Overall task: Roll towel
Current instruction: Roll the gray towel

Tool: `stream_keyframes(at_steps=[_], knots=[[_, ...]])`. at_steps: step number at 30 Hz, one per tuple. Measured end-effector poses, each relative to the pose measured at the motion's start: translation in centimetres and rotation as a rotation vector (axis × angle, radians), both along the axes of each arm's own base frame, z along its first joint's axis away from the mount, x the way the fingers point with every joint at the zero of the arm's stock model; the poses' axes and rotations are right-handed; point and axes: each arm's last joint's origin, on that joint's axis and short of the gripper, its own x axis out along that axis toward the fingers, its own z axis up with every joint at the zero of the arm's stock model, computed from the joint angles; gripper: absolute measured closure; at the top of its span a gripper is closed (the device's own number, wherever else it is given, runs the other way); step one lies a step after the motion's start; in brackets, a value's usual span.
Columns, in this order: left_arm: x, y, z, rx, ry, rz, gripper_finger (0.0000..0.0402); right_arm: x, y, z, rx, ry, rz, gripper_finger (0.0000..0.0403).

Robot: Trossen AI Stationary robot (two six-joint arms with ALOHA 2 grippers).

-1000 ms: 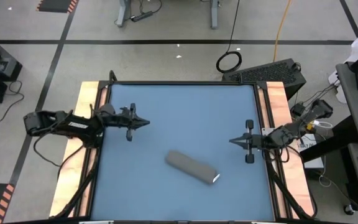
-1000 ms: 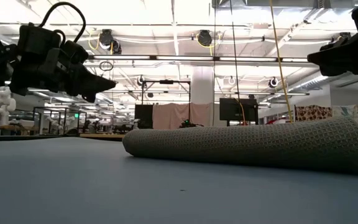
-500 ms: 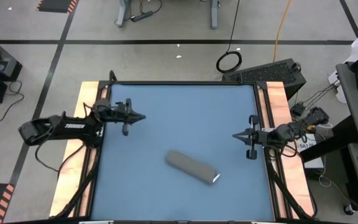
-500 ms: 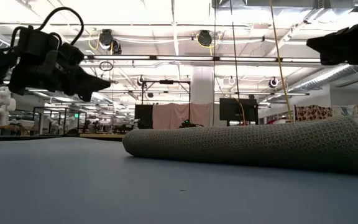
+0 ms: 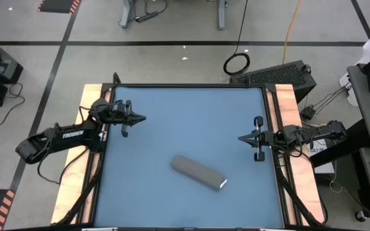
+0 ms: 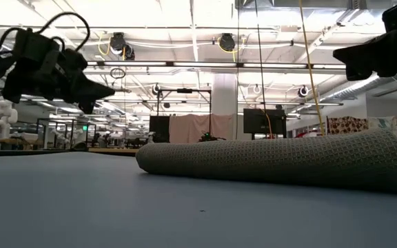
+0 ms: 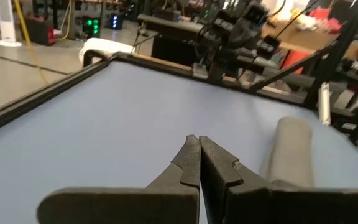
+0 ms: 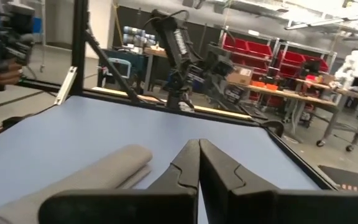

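- One towel (image 5: 198, 172), grey-brown, rolled into a single tight cylinder. It lies on the blue desk (image 5: 185, 109), a little toward the near edge from the middle, set at a slant.
- A small white tag shows at the roll's end nearer the right arm's side.
- In the low view the towel (image 6: 274, 160) lies flat on the surface, its waffle weave plain to see; one end looks thicker than the other.
- Two arms, two grippers, neither touching the towel.
- Left gripper (image 5: 142, 118): over the desk near its left edge, raised above the surface, pointing inward. Fingers pressed together, holding nothing. Its wrist view shows the tips (image 7: 199, 144) meeting, with the towel (image 7: 289, 149) lying farther off.
- Right gripper (image 5: 241, 138): over the desk near its right edge, raised as well, pointing inward. Fingers pinched together, empty. Its wrist view shows the same closed pair (image 8: 199, 148), with the towel (image 8: 98, 171) off to one side.
- Both grippers stand well apart from the roll, one on either side of it.
- Wooden strips run along the desk's left and right sides, two in all.
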Motion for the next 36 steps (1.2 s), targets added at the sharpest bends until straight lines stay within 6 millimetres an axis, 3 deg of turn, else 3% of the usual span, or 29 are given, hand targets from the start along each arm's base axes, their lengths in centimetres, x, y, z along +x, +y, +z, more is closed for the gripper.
stream_keyframes(at_steps=[8, 14, 36], knots=[[0.8, -2.3, 1.6, 0.082, -0.054, 0.097, 0.0401, 0.1, -0.5, 0.0, 0.017, 0.0, -0.047, 0.0403], [1.1, -4.4, 1.4, 0.142, -0.007, 0.128, 0.0401, 0.1, -0.7, 0.0, 0.026, 0.0, -0.07, 0.0403], [0.9, -7.3, 1.1, 0.171, 0.054, 0.173, 0.0402, 0.1, -0.9, 0.0, 0.002, 0.001, -0.094, 0.0403]])
